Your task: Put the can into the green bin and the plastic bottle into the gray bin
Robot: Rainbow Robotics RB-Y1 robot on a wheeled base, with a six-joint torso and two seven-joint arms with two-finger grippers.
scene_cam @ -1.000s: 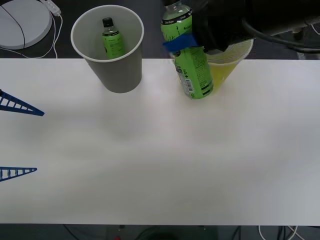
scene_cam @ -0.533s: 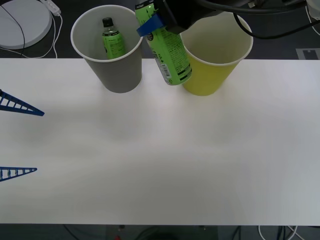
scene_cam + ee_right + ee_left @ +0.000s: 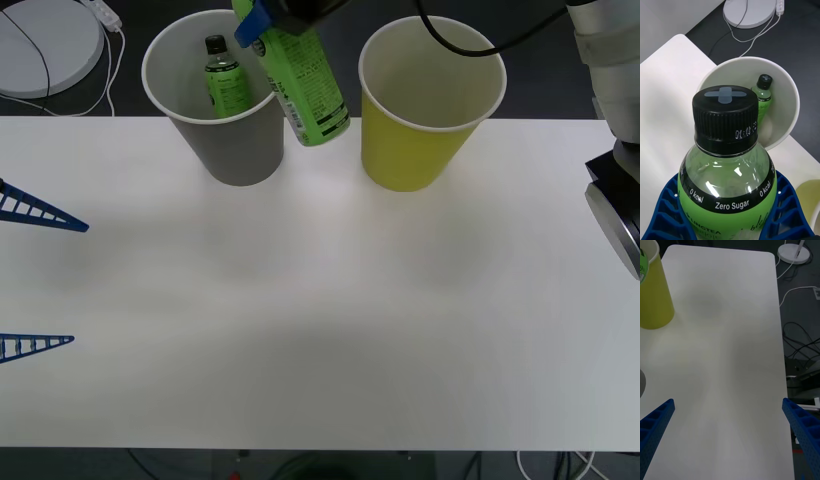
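One plastic bottle (image 3: pixel 303 88) tilted | right gripper (image 3: pixel 262 20) clamps it — beside gray bin (image 3: pixel 240 150)

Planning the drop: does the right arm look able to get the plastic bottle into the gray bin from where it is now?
Probably yes. The right pincer grips the plastic bottle just beside the gray bin, whose mouth is open. Another small bottle stands inside, but room remains beside it.

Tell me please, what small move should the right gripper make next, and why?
Probably carry the plastic bottle a little further left, over the gray bin, before releasing. The right gripper holds it tilted at the bin's right rim, not yet above the opening where another bottle stands.
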